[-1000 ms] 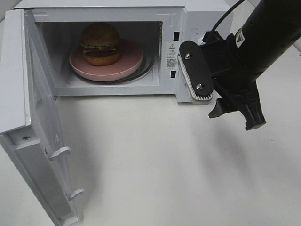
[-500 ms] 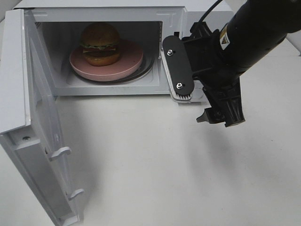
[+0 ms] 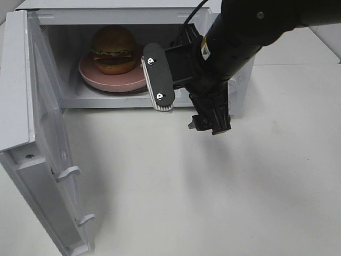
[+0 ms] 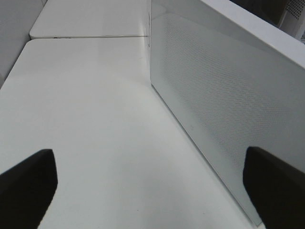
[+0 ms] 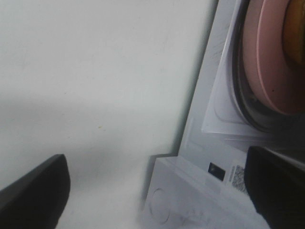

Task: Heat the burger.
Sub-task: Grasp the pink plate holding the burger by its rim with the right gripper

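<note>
The burger (image 3: 113,49) sits on a round pink plate (image 3: 93,74) inside the open microwave (image 3: 133,102). My right gripper (image 3: 184,104) is open and empty. It hangs just in front of the right half of the oven opening, with one flat finger (image 3: 158,84) over the plate's right edge. In the right wrist view the plate (image 5: 271,62) and a sliver of the burger's bun (image 5: 296,28) show past the open gripper (image 5: 152,191). My left gripper (image 4: 152,200) is open and empty beside a white panel of the microwave (image 4: 214,95). It does not show in the exterior view.
The microwave door (image 3: 21,96) stands swung wide open at the left, reaching to the front edge of the view. The white table (image 3: 213,192) lies in front of the oven. My right arm (image 3: 250,32) covers the oven's control panel.
My right arm has swept left, from in front of the control panel to in front of the oven opening, with the gripper still open. The burger and plate have not moved.
</note>
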{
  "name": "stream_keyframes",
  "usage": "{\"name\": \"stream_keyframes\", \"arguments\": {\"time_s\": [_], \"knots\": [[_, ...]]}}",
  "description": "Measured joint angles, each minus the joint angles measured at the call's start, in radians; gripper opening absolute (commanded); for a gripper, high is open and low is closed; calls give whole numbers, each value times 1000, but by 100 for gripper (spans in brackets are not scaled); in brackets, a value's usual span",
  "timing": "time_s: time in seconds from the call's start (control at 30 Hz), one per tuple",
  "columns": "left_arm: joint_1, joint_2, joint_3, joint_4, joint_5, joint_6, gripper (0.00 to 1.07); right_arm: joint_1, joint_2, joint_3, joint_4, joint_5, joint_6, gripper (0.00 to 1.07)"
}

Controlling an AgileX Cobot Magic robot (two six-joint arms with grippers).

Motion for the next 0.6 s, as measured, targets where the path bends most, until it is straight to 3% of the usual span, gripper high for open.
{"name": "stream_keyframes", "arguments": {"time_s": [0.6], "knots": [[0,0,0,0,0,0,98,4,219,-204,-1,-64,0,92]]}}
